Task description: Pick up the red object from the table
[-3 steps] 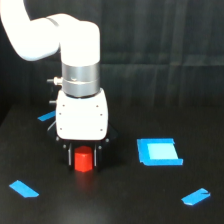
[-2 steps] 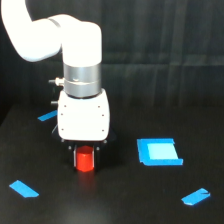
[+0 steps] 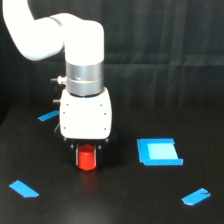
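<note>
The red object [image 3: 86,159], a small red-orange faceted block, rests on the black table [image 3: 130,200] directly under the white arm's wrist. My gripper [image 3: 86,156] reaches straight down over it. Its dark fingers [image 3: 75,148] stand close against both sides of the block, so it looks shut on the block. The fingertips are hard to make out against the black surface. The block's upper part is tucked under the white gripper body [image 3: 85,117].
A blue square patch [image 3: 157,151] lies on the exterior view's right of the block. Blue tape strips lie at the front left [image 3: 24,188], front right [image 3: 196,196] and behind the arm on the left [image 3: 48,116]. A dark curtain hangs behind.
The fingers stood spread wide around the block and have drawn in against its sides. The block has shifted a little to the exterior view's right with the gripper.
</note>
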